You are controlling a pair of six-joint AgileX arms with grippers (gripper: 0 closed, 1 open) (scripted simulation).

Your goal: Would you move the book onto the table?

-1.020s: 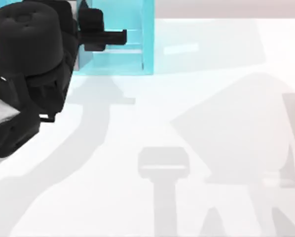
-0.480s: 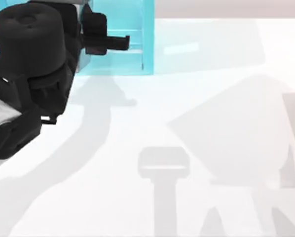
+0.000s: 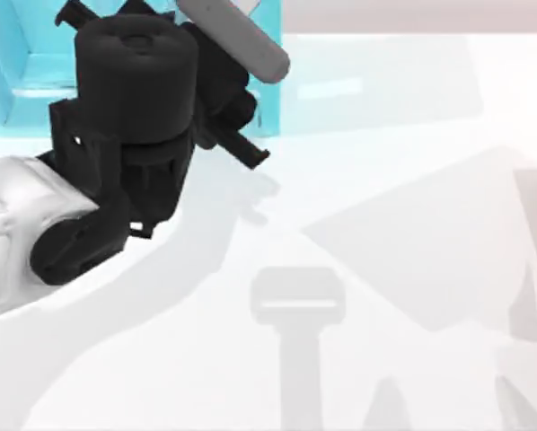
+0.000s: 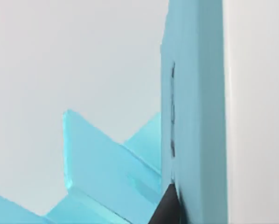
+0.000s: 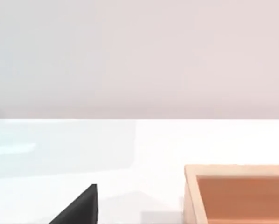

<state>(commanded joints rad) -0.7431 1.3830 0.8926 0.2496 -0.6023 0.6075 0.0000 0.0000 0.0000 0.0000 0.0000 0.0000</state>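
The book (image 3: 236, 39) shows its white page edge at the top of the top view, tilted over the right end of the light-blue shelf unit (image 3: 22, 81). My left gripper (image 3: 238, 101) is shut on it, and one black finger (image 3: 248, 153) sticks out over the table (image 3: 367, 206). In the left wrist view the book's light-blue cover (image 4: 195, 107) stands very close, its white pages (image 4: 256, 112) beside it and a black fingertip (image 4: 166, 209) against it. In the right wrist view a black fingertip (image 5: 81, 209) of my right gripper hangs over the white table (image 5: 83, 154).
The shelf's blue dividers (image 4: 107, 172) lie just behind the held book. A wooden box (image 5: 237, 193) sits on the table near my right gripper. Arm shadows (image 3: 297, 305) fall across the middle of the white surface.
My left arm has swung right and turned. The book has come out of the shelf unit with the gripper, and its white page edge has appeared above the wrist.
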